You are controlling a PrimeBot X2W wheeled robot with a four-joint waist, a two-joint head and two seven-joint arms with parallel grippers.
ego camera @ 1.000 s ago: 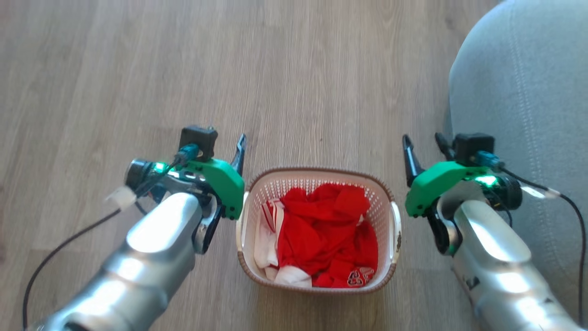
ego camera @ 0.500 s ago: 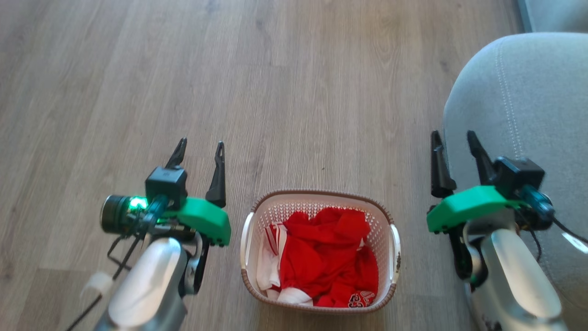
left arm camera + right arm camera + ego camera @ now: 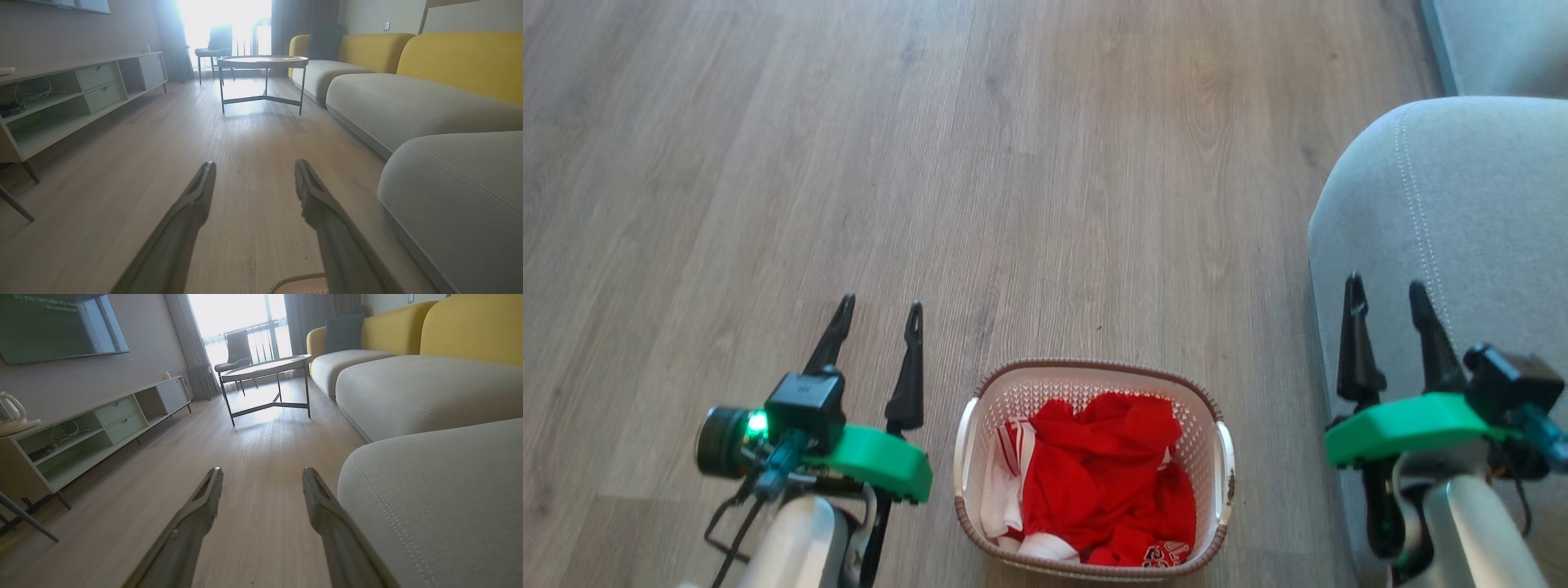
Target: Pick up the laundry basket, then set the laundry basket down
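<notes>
The laundry basket [image 3: 1094, 377], white perforated plastic with a brown woven-look rim, stands on the wooden floor at the bottom middle of the head view, holding red and white clothes [image 3: 1107, 482]. A sliver of its rim [image 3: 298, 279] peeks in at the bottom of the left wrist view. My left gripper [image 3: 880, 310] hangs open to the basket's left, apart from it, fingers pointing away along the floor. On the right, over the sofa's edge, my right gripper [image 3: 1387, 292] is open too. Nothing lies between either pair of fingers [image 3: 196, 196] [image 3: 208, 494].
A grey sofa cushion [image 3: 1462, 237] rises close on the right, with a yellow-backed sofa [image 3: 408, 81] running beyond it. A round coffee table [image 3: 263, 63] stands ahead, a low TV cabinet [image 3: 94, 428] along the left wall, a chair [image 3: 235, 351] by the window. Wooden floor [image 3: 1013, 163] stretches ahead.
Both grippers have swung away from the basket's sides and now point forward, wider apart. The head camera has tilted, so the basket sits lower in view.
</notes>
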